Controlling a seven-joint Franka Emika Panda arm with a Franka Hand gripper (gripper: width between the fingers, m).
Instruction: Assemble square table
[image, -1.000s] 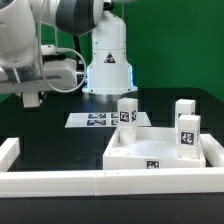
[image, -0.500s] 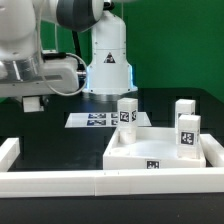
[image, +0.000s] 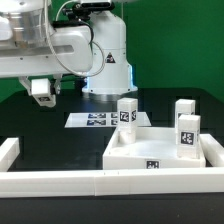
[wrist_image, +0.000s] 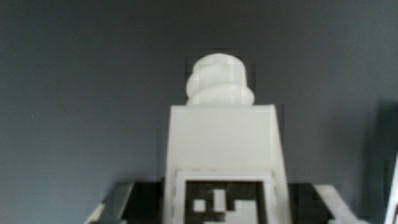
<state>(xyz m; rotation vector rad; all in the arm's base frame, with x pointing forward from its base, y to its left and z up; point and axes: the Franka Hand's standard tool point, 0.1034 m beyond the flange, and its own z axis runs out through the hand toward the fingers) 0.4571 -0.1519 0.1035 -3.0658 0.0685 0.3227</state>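
The white square tabletop (image: 135, 152) lies at the exterior view's right, with a tag on its front edge. Three white tagged legs stand on it: one at the back left (image: 127, 113), one at the back right (image: 184, 108) and one at the front right (image: 188, 135). My gripper (image: 42, 90) hangs high at the exterior view's left, well apart from the tabletop. In the wrist view my gripper (wrist_image: 219, 206) is shut on a fourth white leg (wrist_image: 222, 125). The leg's tag sits between the dark fingers (wrist_image: 134, 203) and its rounded screw tip points away.
The marker board (image: 95, 120) lies flat behind the tabletop, in front of the robot base (image: 108, 60). Long white border bars run along the front (image: 70, 182), with ends at the left (image: 8, 150) and right (image: 214, 152).
The arm has swung; my gripper with the leg has risen and shifted a little toward the exterior view's right. The tabletop and its three legs have not moved.
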